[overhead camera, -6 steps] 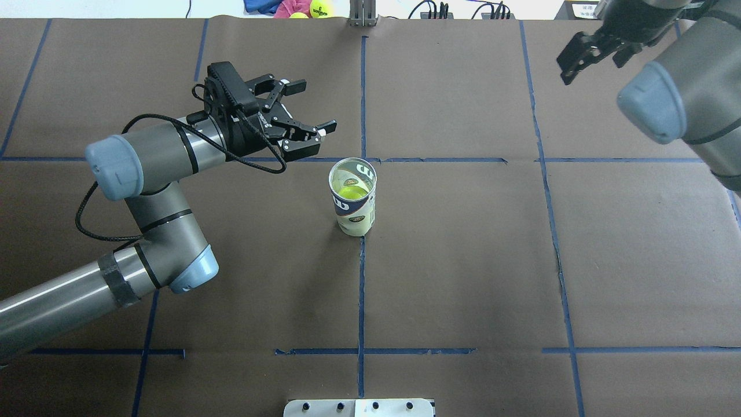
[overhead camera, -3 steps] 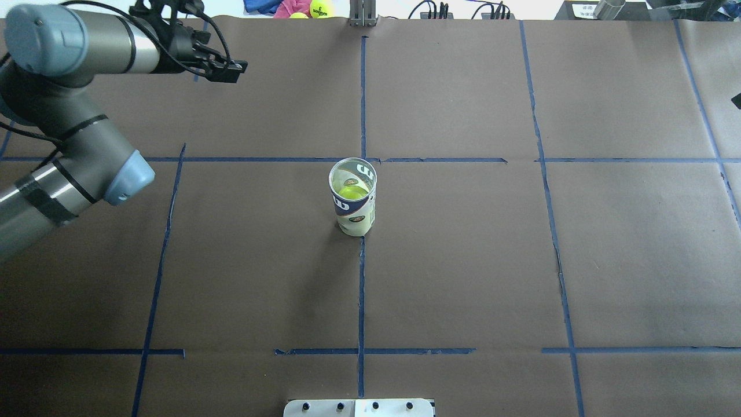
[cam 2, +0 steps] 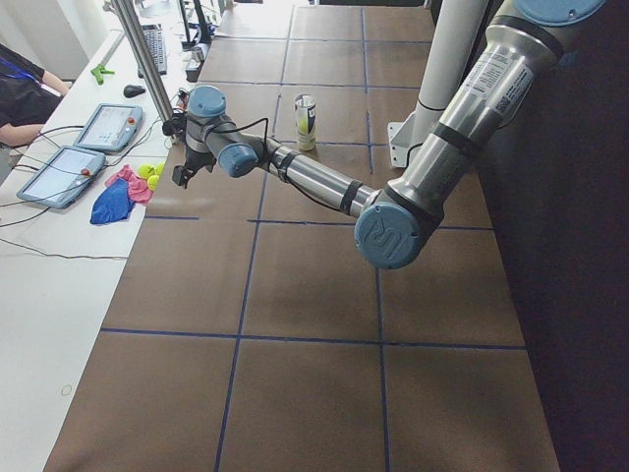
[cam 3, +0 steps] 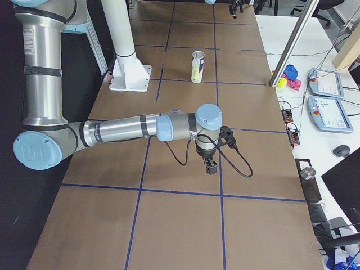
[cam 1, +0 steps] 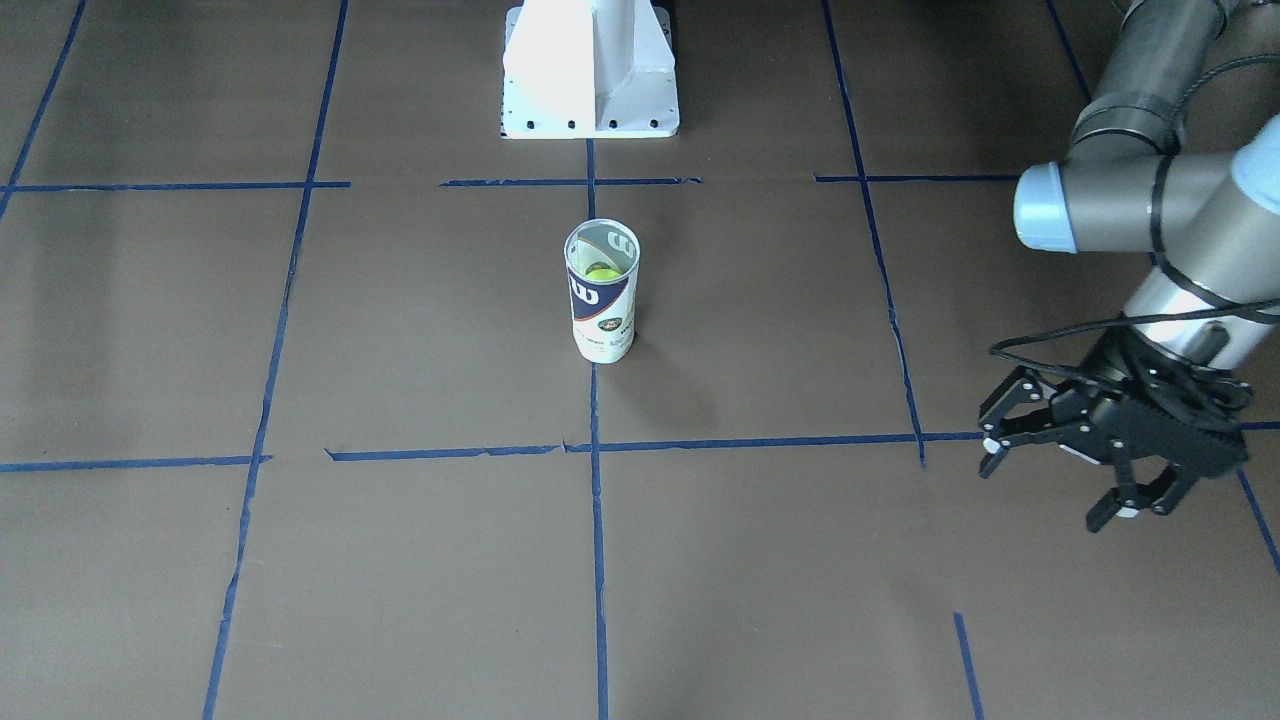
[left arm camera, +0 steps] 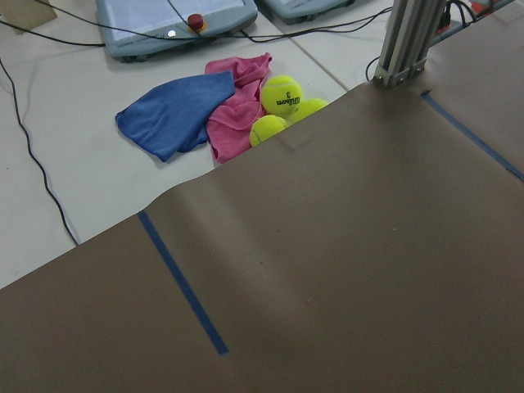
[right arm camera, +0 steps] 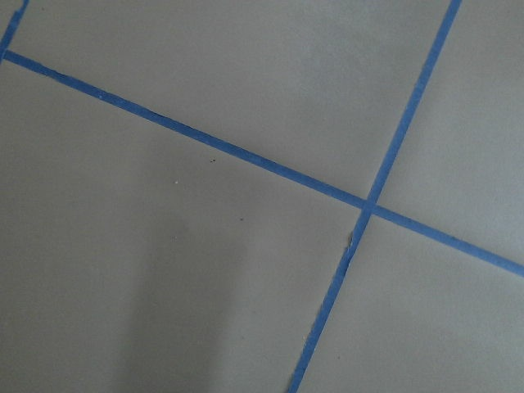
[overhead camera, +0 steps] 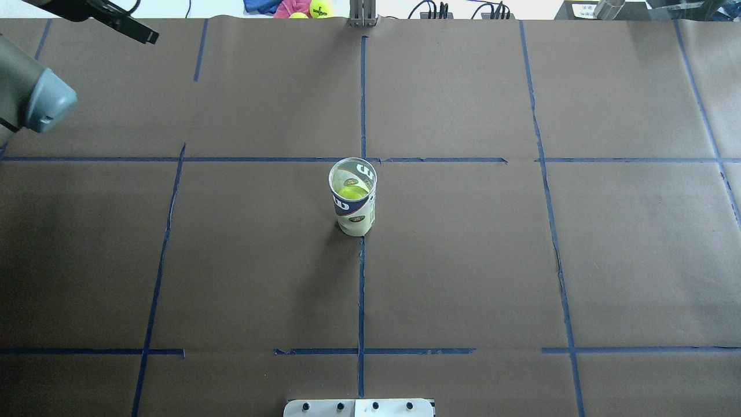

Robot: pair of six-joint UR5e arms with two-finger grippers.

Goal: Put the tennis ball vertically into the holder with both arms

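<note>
Wilson can [overhead camera: 353, 202] is standing upright on table [overhead camera: 463, 278], tennis ball [overhead camera: 349, 193] sitting inside. Left gripper [cam 1: 1050, 485] hovering well apart, jaws spread, empty. Right gripper [cam 3: 211, 165] jaws: spread, empty.

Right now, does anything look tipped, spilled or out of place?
Nothing stands out. The clear plastic cylindrical can with the navy-and-white label stands upright on the brown table, a yellow-green tennis ball inside it.
</note>
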